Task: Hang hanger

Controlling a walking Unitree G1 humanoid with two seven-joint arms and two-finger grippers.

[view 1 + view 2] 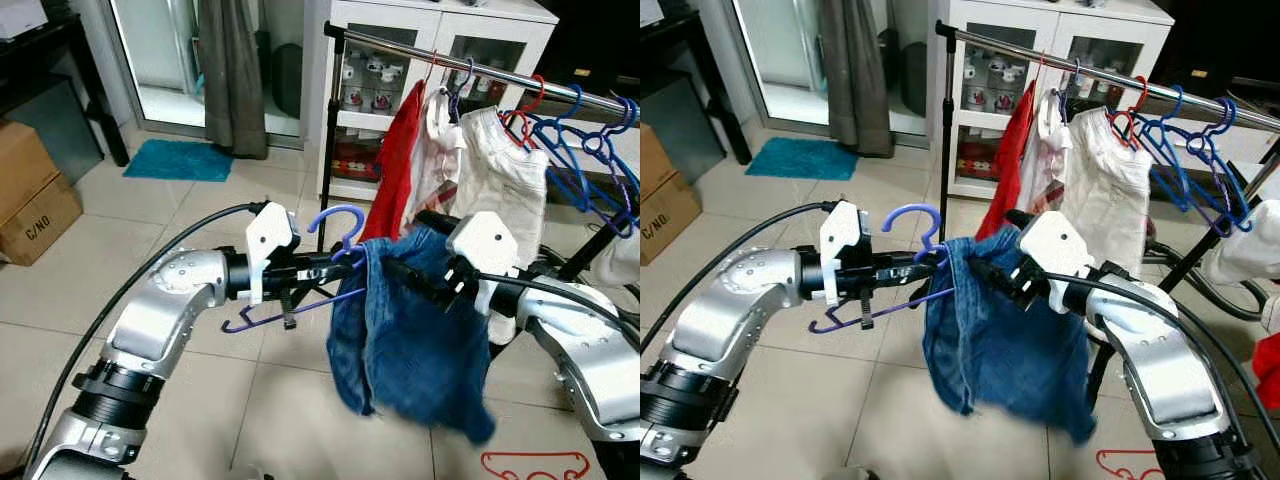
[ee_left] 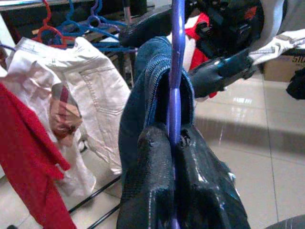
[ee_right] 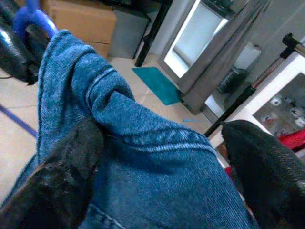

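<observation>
Purple hanger (image 1: 338, 232): held out in front of the clothes rail (image 1: 480, 68), below it and toward its far post. Hook upward, bar tilted; one end pokes out bare past the left gripper, the other is buried in cloth.

Denim garment (image 1: 410, 340): blue, draped over the hanger's covered end and hanging down toward the tiled floor (image 1: 200, 220). Its upper edge is bunched (a folded seam shows in the right wrist view).

Left gripper (image 1: 330, 268): fingers (image 2: 157, 191) pinched together on the hanger just under the hook, the purple wire running up between them. It sits in front of the rail's post.

Right gripper (image 1: 425, 280): in front of the rail, reaching into the top of the denim. Its two fingers stand spread, one (image 3: 62, 171) pressed against the cloth and the other (image 3: 262, 167) off to the far side, denim lying between them; not clamped.

Clothes rail: metal bar on a black upright, sloping across the scene. Hanging on it: a red garment (image 1: 395, 160), a pale patterned piece (image 1: 436, 150), white trousers (image 1: 505, 185), then several bare blue hangers (image 1: 585, 150) and a red one among them.

White cabinet (image 1: 440, 30): behind the rail, glass doors.

Red hanger (image 1: 535, 465): on the floor, well in front of the rail.

Cardboard box (image 1: 35, 205): well apart from the rail, beside a teal mat (image 1: 180, 160).
</observation>
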